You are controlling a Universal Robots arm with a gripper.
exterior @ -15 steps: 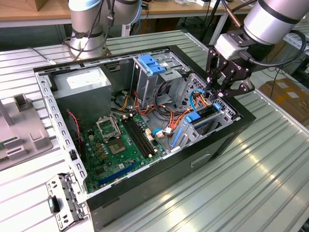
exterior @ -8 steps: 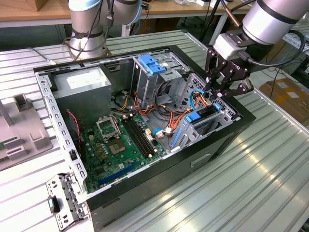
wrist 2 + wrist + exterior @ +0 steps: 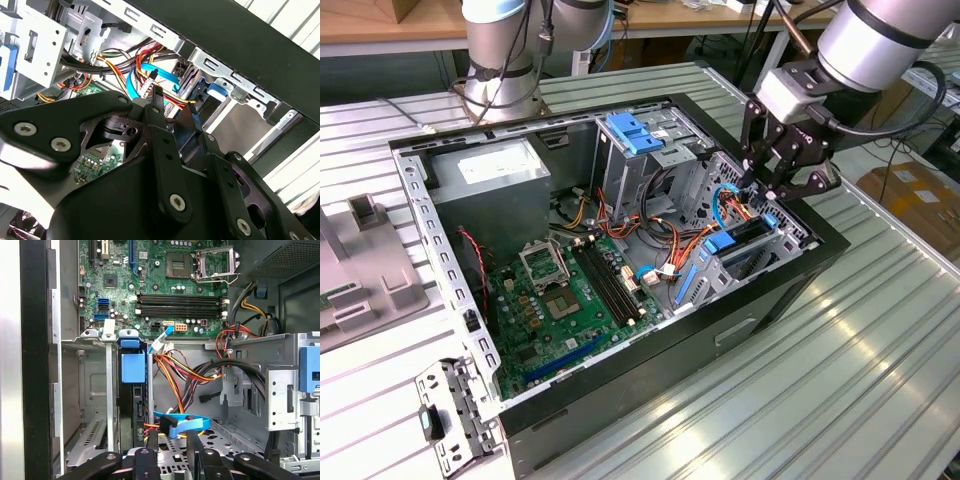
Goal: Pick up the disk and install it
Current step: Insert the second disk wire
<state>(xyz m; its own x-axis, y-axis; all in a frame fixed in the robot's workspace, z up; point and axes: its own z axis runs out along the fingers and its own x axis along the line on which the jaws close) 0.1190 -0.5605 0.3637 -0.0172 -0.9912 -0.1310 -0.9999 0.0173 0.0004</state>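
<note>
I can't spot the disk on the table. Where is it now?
The disk stands on edge in the drive cage at the case's front, on the exterior view's right, blue rails up, just under the gripper.

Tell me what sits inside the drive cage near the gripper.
In the first wrist view the drive cage holds the disk on edge, its blue rail showing. The cage wall covers the disk's faces and connectors.

The disk (image 3: 745, 240) stands on edge inside the metal drive cage (image 3: 790, 235) at the case's front, its blue rail handle (image 3: 132, 365) facing out.
</note>
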